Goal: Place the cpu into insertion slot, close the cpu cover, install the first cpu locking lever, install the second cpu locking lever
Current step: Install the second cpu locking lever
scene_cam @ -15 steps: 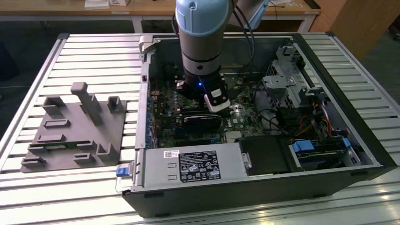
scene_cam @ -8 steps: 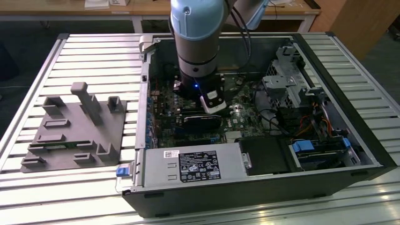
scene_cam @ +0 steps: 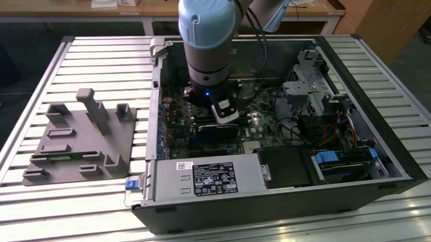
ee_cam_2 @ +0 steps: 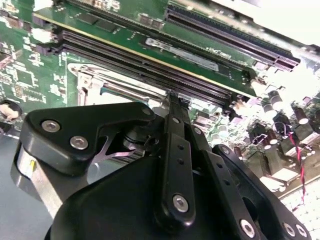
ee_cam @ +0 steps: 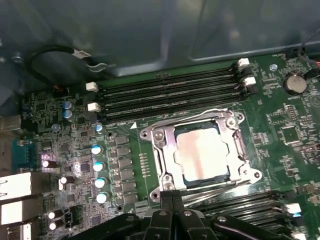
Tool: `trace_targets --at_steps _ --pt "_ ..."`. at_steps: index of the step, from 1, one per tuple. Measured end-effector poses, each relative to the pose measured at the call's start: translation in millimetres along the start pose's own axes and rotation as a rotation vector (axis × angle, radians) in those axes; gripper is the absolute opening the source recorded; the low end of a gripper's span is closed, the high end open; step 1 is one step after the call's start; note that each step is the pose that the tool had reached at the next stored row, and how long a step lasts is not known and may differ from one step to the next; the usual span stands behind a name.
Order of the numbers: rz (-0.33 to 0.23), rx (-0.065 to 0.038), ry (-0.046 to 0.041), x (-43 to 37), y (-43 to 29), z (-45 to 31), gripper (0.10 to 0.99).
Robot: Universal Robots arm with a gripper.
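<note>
I see an open computer case [scene_cam: 283,171] on a slatted desk [scene_cam: 88,60]. My fingers [ee_cam: 172,200] are pressed together, just beside the cpu cover [ee_cam: 167,155], which is closed over the cpu [ee_cam: 205,152].

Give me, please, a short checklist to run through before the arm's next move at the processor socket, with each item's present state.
1. The cpu lies in the insertion slot: ok, its silvery top fills the socket in the first wrist view.
2. The cpu cover is folded down around the chip: ok, its frame lies flat there.
3. Locking levers latched: cannot tell, thin wire runs along the socket edges, but the hooks are not clear.
4. The gripper is at the socket's edge: ok, its closed fingertips meet right beside the frame.
5. Fingers carry nothing: ok, nothing shows between them.
6. The memory slots are clear of the gripper: ok.
</note>
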State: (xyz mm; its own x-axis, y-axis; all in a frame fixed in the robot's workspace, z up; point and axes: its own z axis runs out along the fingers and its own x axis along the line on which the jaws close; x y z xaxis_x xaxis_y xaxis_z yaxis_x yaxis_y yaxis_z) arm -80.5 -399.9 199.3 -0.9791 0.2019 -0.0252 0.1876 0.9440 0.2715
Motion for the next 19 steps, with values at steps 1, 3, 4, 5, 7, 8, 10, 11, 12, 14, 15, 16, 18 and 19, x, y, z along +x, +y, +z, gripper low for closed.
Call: trace_targets --at_steps 1,3,4,5,7,8,10,11,12,14,15,16,18,19 --pt "0.0 0.0 0.0 1.1 -0.6 0.4 0.106" --pt "0.0 0.0 -0.0001 3.3 -1.5 1.3 0.106" --pt "0.0 0.0 -0.0001 3.7 -1.9 1.6 0.106" --pt "0.0 0.0 0.0 3.7 -2.3 1.8 0.106" --pt "0.001 0.0 -0.0001 3.7 -3.0 1.9 0.106" --pt "0.001 0.0 -0.0001 3.6 -3.3 1.9 0.106" --pt "0.001 0.0 -0.0001 3.4 -3.7 1.8 0.106" --pt "0.001 0.0 0.0 3.2 -3.8 1.8 0.106" --pt "0.001 0.0 0.0 3.0 -4.0 1.7 0.106" --pt "0.001 0.0 0.0 2.2 -4.2 1.7 0.106" --pt "0.001 0.0 0.0002 1.3 -4.3 1.7 0.106" --pt "0.001 0.0 0.0006 0.2 -4.6 1.6 0.106" --pt "0.001 0.0 0.0008 -1.1 -5.1 1.6 0.106" --pt "0.001 0.0 0.0008 -1.1 -5.2 1.5 0.106"
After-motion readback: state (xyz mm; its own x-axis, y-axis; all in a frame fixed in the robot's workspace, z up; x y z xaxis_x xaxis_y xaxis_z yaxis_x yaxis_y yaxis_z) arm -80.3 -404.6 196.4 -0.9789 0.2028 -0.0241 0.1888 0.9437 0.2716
